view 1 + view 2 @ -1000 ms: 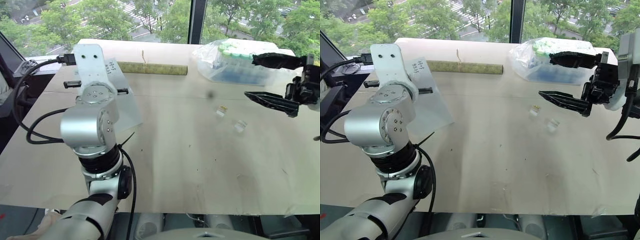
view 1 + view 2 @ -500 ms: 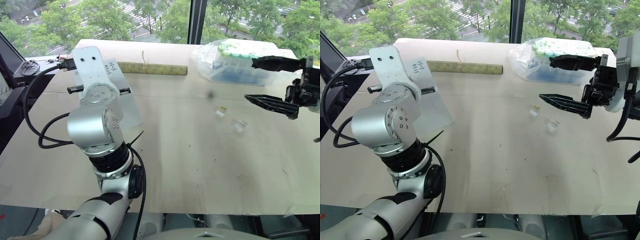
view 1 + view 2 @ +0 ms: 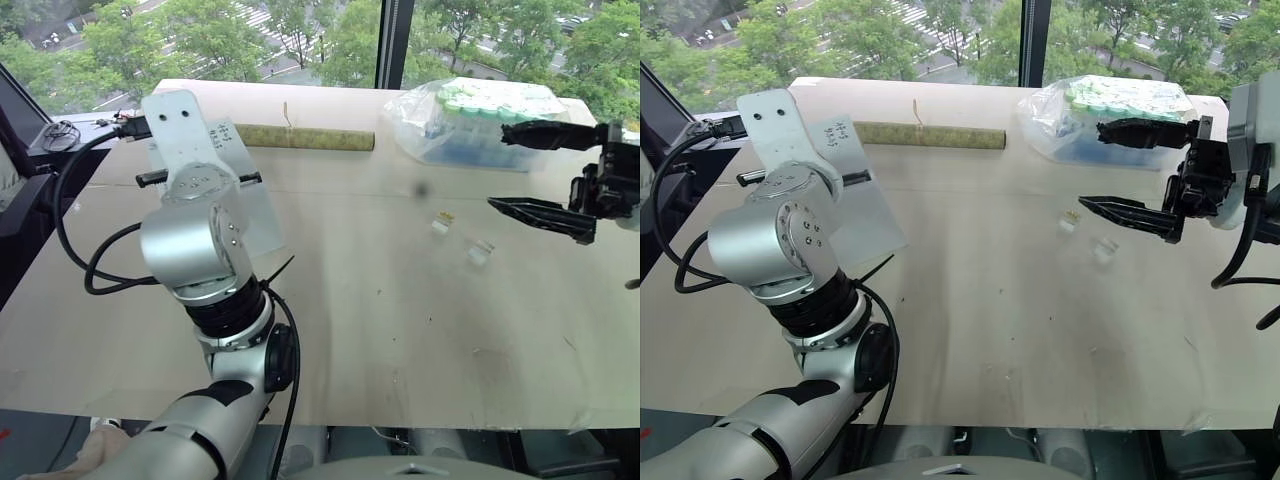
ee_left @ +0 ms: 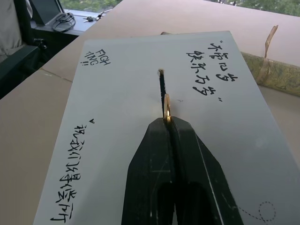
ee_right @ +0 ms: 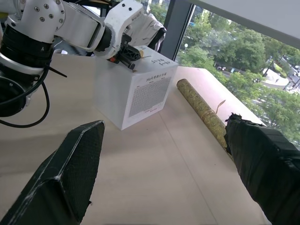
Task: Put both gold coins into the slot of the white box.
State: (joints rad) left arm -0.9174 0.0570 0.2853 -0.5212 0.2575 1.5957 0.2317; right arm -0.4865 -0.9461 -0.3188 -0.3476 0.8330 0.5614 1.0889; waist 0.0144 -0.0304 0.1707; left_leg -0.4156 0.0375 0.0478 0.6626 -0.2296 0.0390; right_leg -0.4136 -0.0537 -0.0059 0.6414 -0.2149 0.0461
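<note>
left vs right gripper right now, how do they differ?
Jaws: the left gripper is shut on a gold coin; the right gripper is open and empty.
Place: the left gripper is over the white box, the coin on edge at the slot; the right gripper hangs above the table, near the bag of tubes.
Shared: two black fingers each.

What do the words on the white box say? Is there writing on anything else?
"FIGHTING!!" in black capitals, broken over two lines, on the top face of the white box.
Other black handwritten characters along the top's edges: I cannot read them.
Fine print on the box's side: too small to read.
Nothing else shows readable writing.
</note>
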